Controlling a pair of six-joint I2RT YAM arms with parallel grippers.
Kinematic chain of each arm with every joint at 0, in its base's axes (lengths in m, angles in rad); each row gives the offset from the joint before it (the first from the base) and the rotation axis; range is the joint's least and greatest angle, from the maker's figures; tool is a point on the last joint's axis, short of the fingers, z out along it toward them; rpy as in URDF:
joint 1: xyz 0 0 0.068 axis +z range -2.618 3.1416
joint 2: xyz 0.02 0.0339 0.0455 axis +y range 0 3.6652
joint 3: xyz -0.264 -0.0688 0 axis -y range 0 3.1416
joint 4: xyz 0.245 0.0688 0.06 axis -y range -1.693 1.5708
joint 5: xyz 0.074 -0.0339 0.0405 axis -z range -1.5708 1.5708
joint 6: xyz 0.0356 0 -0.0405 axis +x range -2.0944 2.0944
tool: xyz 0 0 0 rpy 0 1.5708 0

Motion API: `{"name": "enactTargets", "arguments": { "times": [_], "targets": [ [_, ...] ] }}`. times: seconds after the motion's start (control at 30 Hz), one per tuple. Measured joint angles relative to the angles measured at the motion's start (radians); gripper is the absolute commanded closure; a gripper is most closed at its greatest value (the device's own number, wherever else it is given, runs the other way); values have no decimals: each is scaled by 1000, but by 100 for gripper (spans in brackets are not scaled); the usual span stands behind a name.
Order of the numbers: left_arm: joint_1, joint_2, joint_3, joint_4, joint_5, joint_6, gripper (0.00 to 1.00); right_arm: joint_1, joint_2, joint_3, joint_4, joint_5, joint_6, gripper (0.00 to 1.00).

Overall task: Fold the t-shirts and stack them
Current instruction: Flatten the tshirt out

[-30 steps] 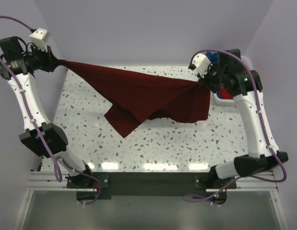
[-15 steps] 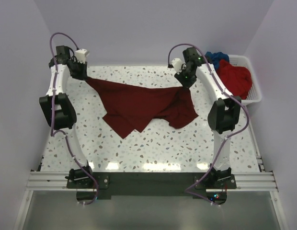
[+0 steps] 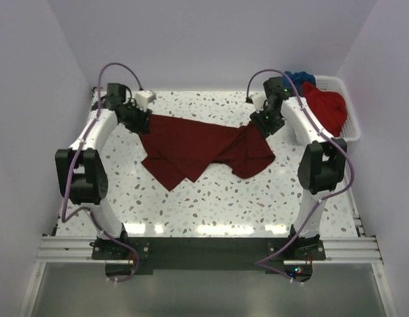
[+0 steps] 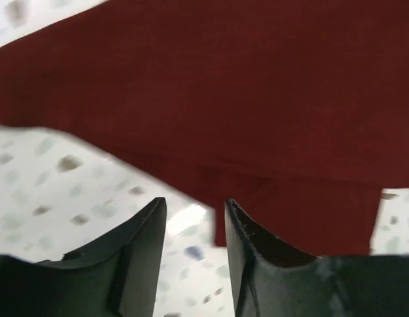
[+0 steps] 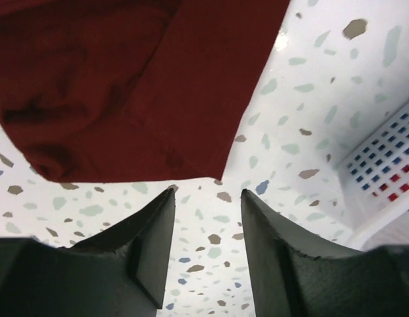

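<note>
Our left jaws stand spread and hold nothing, with the dark maroon t-shirt (image 4: 244, 99) lying on the counter (image 4: 53, 191) just beyond their tips. Our right jaws gape likewise, empty, that shirt just ahead and leftward. Both arms reach forward, wrists tipped down at its far corners.

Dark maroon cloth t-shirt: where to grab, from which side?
Probably the far edge of the dark maroon cloth t-shirt at its two outer ends, one per hand, from above. The middle is rumpled and doubled; those ends lie flat just ahead of the open left hand and right hand.
</note>
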Motion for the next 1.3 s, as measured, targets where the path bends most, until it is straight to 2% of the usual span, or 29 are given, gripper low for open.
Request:
{"name": "enactTargets", "arguments": {
  "times": [0.13,0.27,0.43,0.9,1.03,1.2,1.3],
  "targets": [
    [-182,-97,-181,23,59,5,58,13,-35,-92,19,-24,43,57],
    [-332,-102,-288,51,83,-21,58,43,-18,-160,62,-33,94,57],
    [-435,-78,-333,75,96,-62,57,80,46,-164,119,-43,145,56],
    [-458,-38,-341,123,109,-122,52,128,148,-209,205,-13,175,57],
    [-458,-32,-341,124,109,-125,52,129,149,-210,211,4,174,68],
    [-463,-18,-341,125,108,-124,52,128,149,-211,214,16,168,73],
    [-473,-12,-341,126,107,-119,52,129,148,-210,212,26,160,81]
  ]
}}
